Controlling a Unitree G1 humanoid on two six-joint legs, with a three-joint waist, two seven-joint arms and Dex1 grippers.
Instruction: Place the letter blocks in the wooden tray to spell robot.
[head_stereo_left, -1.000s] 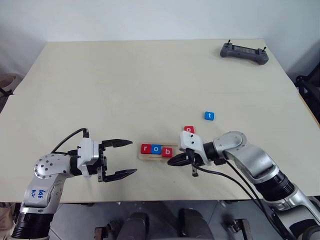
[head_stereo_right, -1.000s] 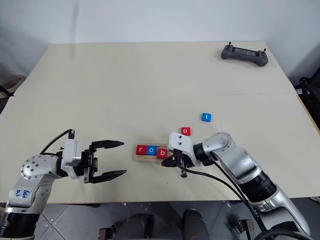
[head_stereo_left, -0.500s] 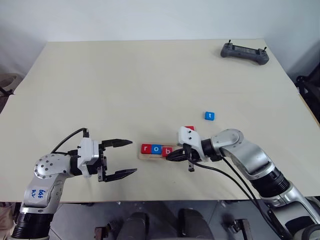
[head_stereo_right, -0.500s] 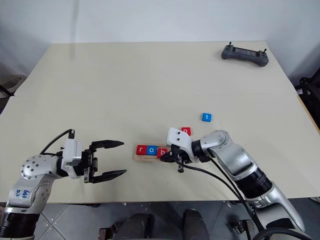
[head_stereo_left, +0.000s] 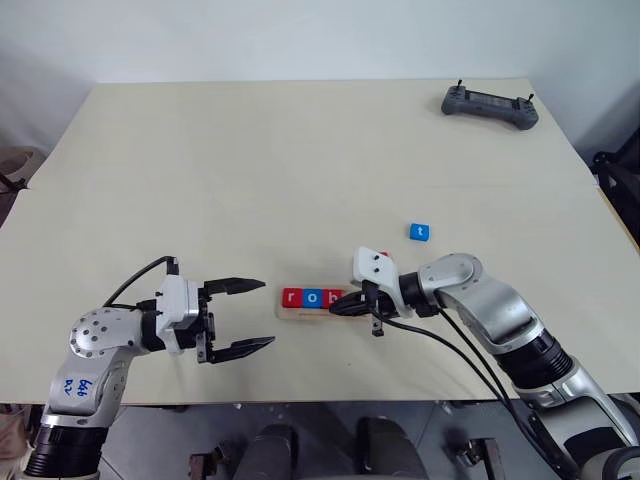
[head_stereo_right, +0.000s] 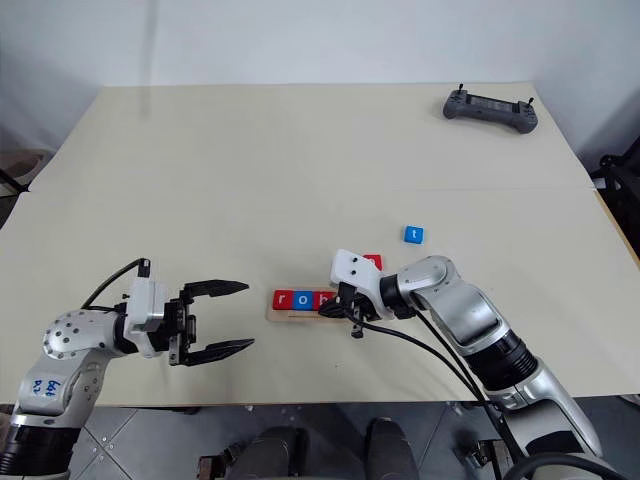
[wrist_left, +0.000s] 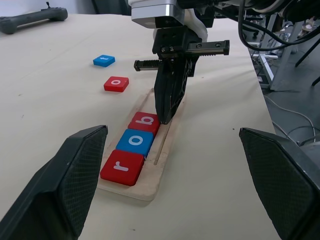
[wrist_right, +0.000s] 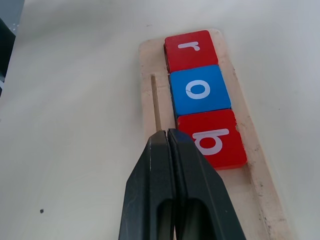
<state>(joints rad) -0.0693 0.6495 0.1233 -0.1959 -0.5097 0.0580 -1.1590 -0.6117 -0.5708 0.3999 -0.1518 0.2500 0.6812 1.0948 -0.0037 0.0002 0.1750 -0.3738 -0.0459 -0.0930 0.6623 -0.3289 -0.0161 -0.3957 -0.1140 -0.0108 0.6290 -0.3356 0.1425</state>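
right gripper (wrist_left: 164, 117) clenched empty, had crept left onto red b block (wrist_right: 212, 140) | wooden tray (wrist_left: 134, 187) held r-o-b, lower centre | left gripper (head_stereo_left: 243, 316) spread wide, unmoved | red o block (wrist_left: 116, 83), blue t block (head_stereo_left: 419, 231) still outside tray: 2 left

Both arms are built from rounded silver-grey metal segments joined by black collars. Each wrist is capped by a white boxy housing, from which a gripper of two black fingers extends: the left gripper (head_stereo_left: 240, 317) and the right gripper (head_stereo_left: 340, 306). Black cables are looped along both forearms. Blue handwritten marks are seen on the left arm's lower segment.
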